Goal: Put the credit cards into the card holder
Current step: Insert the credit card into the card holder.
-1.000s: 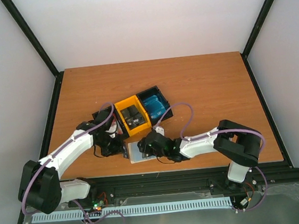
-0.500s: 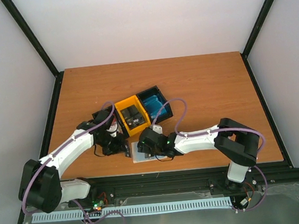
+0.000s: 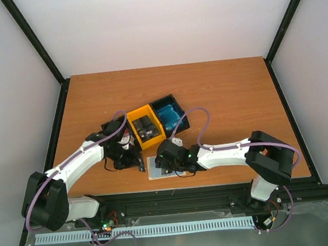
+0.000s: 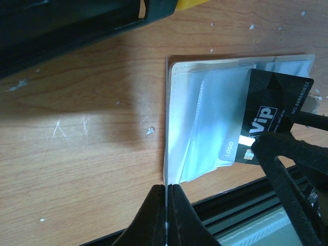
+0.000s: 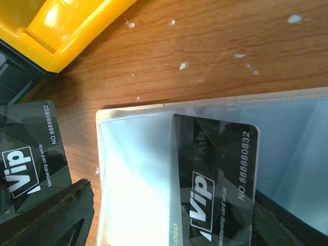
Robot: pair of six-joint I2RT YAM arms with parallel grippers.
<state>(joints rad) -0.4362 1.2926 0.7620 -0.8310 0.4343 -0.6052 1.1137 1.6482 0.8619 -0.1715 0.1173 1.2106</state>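
The beige card holder (image 3: 156, 172) lies open near the table's front edge, its pale clear pockets facing up (image 4: 205, 118). My left gripper (image 3: 140, 164) is shut on a black VIP card, left of the holder. My right gripper (image 3: 163, 161) hovers over the holder, open above a black VIP credit card (image 5: 220, 169). The card lies flat on the clear pocket, its left strip under the film. The right gripper's finger (image 4: 287, 169) covers the card's near end (image 4: 271, 113). More black cards (image 3: 145, 125) and blue cards (image 3: 169, 113) sit in the tray.
The black-and-yellow three-compartment tray (image 3: 131, 129) stands just behind the holder, and its yellow wall (image 5: 66, 31) is close to the card. A second black card (image 5: 28, 148) shows left of the holder's edge. The black frame rail (image 4: 246, 205) runs right in front.
My right gripper has moved slightly right, staying over the holder. The left gripper has stayed beside the holder, shut on a black card.
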